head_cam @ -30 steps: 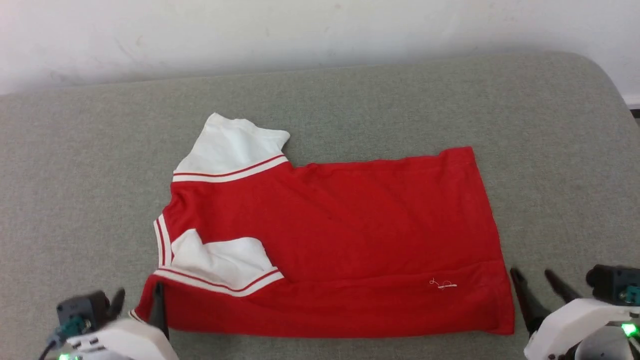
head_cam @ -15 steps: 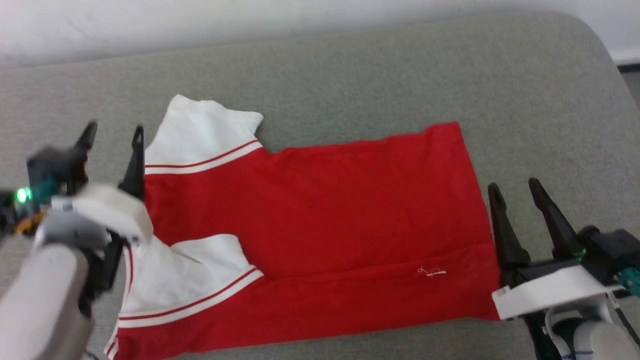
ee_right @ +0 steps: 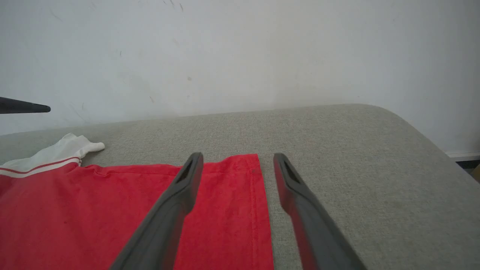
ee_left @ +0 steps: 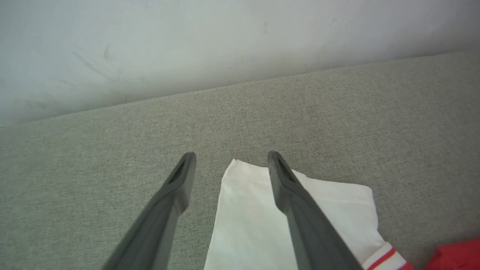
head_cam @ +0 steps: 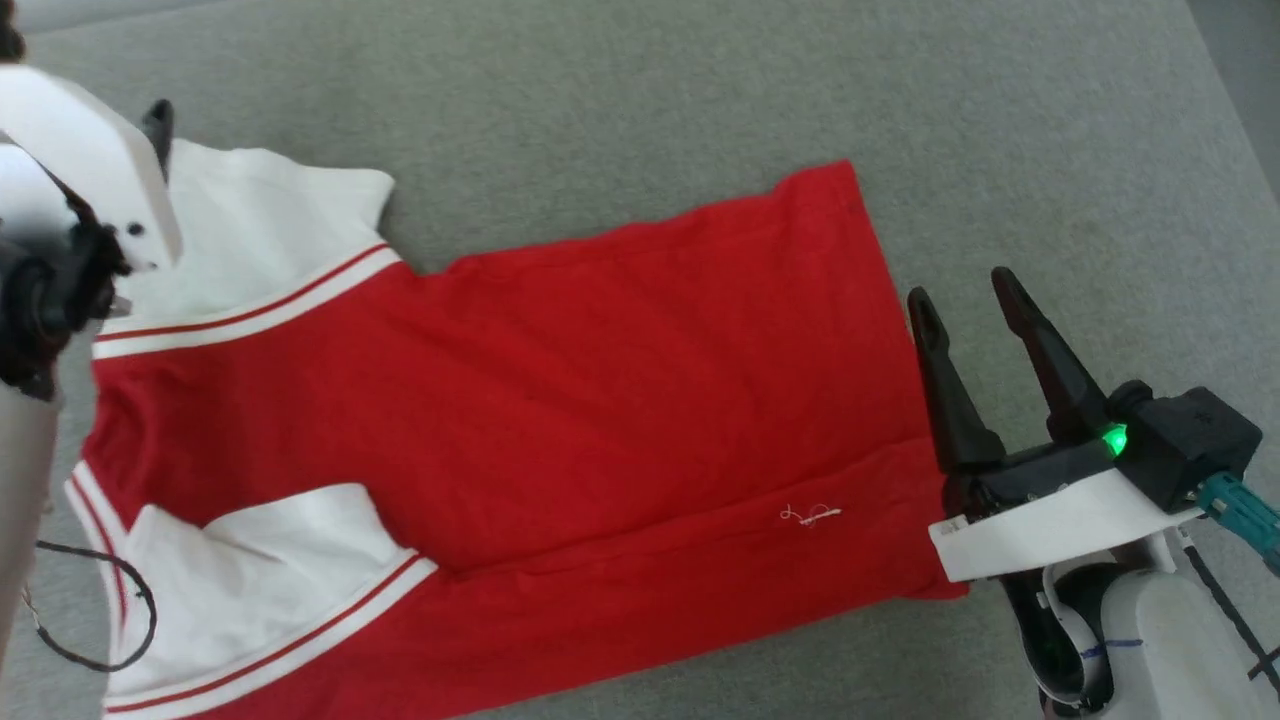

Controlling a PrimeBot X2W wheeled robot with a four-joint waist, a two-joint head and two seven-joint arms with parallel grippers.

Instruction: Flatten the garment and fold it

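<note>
Right now we see the garment lying on the grey cushion, hem toward our right, white sleeves toward our left, the near sleeve resting over the red body. Our right gripper hangs with jaws apart and empty, one finger above the red hem edge, the other above bare cushion. Our left gripper is likewise spread wide, holding nothing, over the far white sleeve; whether a finger touches the cloth we cannot tell.
</note>
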